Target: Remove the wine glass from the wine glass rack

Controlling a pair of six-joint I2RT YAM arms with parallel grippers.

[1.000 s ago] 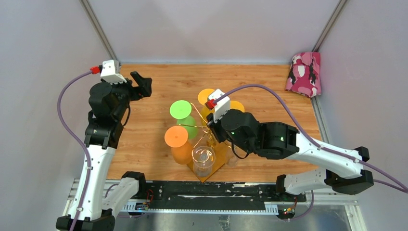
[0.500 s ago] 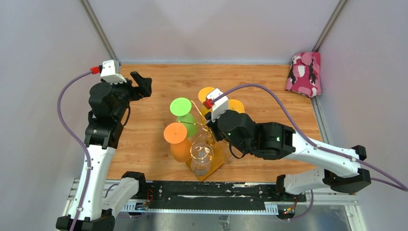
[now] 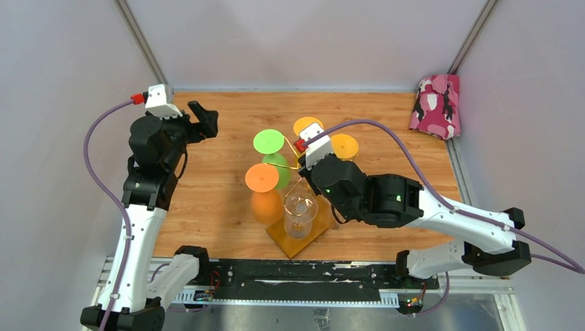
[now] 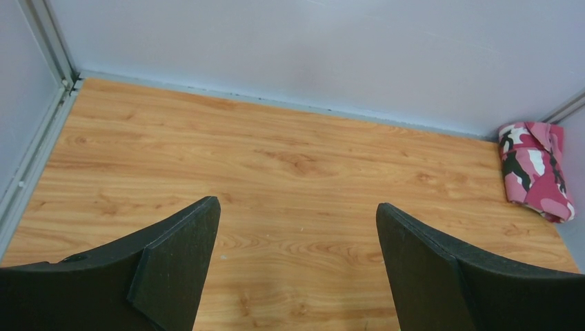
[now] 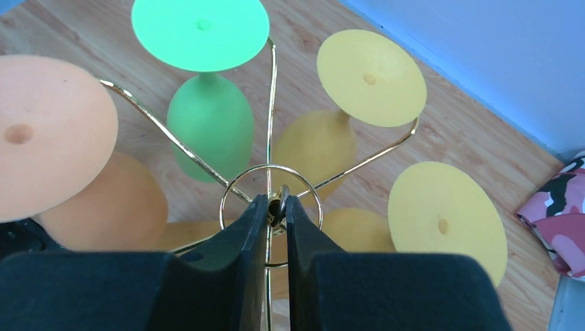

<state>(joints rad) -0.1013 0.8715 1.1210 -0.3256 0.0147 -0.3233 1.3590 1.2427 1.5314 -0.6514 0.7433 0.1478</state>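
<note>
Left gripper (image 4: 296, 207): held over the far left of the table (image 4: 290, 158), fingers wide apart, nothing between them, well apart from the rack

Orange glass (image 3: 262, 178): hangs upside down on the left side of the wine glass rack (image 3: 288, 245), flat foot on top, bowl below

Green glass (image 3: 269, 141): just beyond the orange one, also foot up on a gold wire arm

Clear glass (image 3: 300, 214): at the near side of the rack, over the amber wooden base; I cannot tell how it sits on the wire

Rack: base stands near the middle of the table's near edge with 1 corner pointing at the arms; all 6 glasses are on it, a second clear one partly hidden under the right arm

Right gripper (image 5: 276, 203): comes down over the centre of the rack, fingers pressed together on the small knob at the top of the stem, inside the gold ring where the wire arms meet

Far yellow glass (image 3: 308, 126) and right yellow glass (image 3: 343, 146): both foot up, on the far right arms

Pink camouflage cloth (image 3: 436, 105): bunched in the far right corner, against the wall
</note>
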